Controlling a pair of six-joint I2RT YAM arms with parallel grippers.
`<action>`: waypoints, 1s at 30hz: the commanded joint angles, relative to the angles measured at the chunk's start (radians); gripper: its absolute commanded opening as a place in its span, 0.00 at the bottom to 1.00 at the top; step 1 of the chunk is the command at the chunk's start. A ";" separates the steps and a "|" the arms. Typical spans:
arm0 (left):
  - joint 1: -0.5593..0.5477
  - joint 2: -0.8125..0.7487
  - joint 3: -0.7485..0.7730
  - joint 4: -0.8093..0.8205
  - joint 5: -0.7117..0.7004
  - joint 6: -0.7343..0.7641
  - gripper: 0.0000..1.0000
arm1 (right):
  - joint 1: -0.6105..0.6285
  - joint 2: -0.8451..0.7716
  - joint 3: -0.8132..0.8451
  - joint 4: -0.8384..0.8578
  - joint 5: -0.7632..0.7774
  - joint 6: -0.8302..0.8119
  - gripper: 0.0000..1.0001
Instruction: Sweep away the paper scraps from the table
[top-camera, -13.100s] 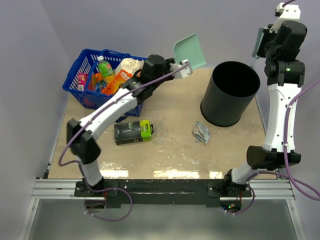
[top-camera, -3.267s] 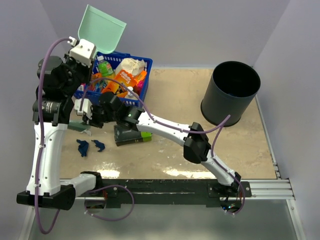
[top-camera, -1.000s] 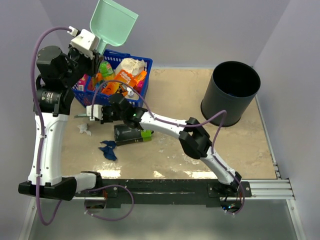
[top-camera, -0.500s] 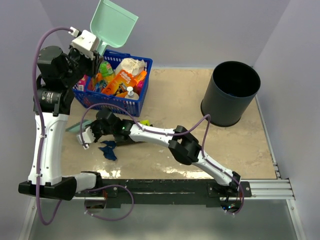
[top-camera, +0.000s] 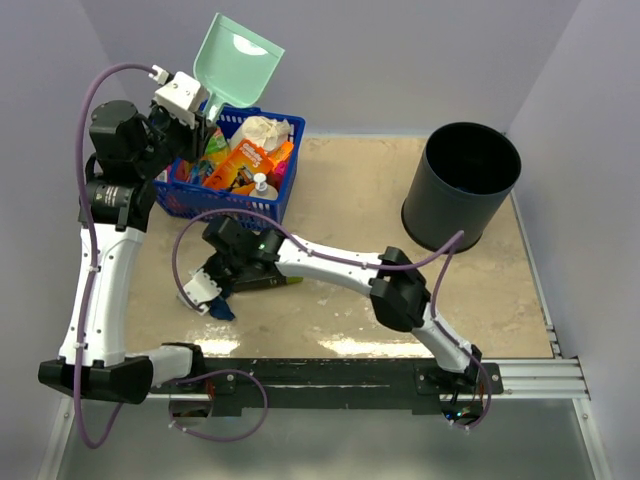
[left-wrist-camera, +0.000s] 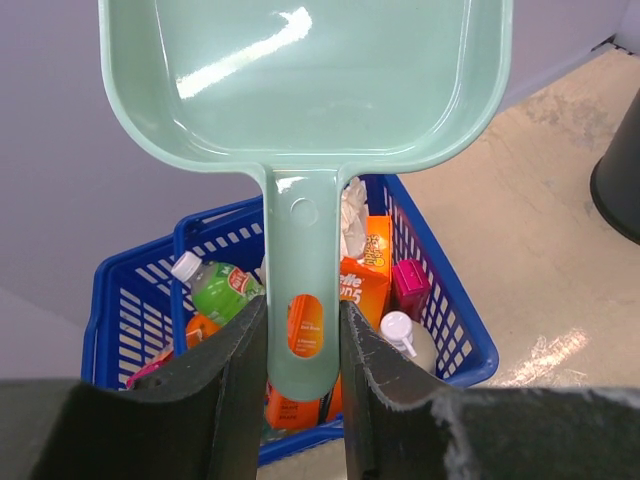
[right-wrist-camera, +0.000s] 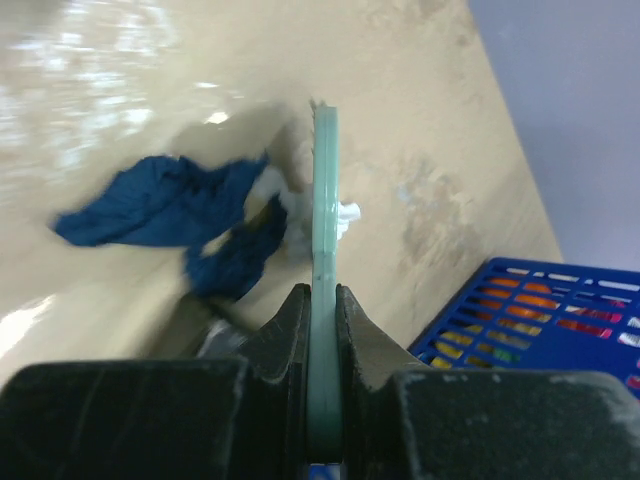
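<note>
Toward eight o'clock on the table (top-camera: 345, 200), close to its front edge, the dark blue paper scraps (right-wrist-camera: 165, 205) lie against the brush (right-wrist-camera: 322, 200), with a whitish bit (right-wrist-camera: 345, 212) on the brush's other side (no red or olive scraps show anywhere). The right claw (right-wrist-camera: 320, 300) is pinched together on the brush's thin back, edge-on. The left claw (left-wrist-camera: 300, 335) is clamped on the handle of the dustpan (left-wrist-camera: 300, 90), which hangs high at eleven o'clock, above the basket (left-wrist-camera: 110, 320) and well apart from the scraps.

With nothing held low to catch them, a stroke toward six or nine o'clock could push the scraps over the edge. They look light and crumpled, so some may slip round the brush's end. The narrow pinch could let the brush twist if it drags hard. The right arm stretches over the box (top-camera: 265, 282), so a wide swing may shove it.
</note>
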 joint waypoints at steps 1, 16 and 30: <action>0.005 -0.033 -0.032 0.116 0.064 -0.054 0.00 | 0.020 -0.131 -0.051 -0.250 -0.060 0.019 0.00; 0.005 0.043 0.040 0.121 0.100 -0.071 0.00 | 0.009 -0.252 -0.119 -0.087 -0.112 0.228 0.00; 0.005 0.070 0.079 0.099 0.118 -0.060 0.00 | 0.009 -0.198 -0.137 -0.233 -0.182 0.052 0.00</action>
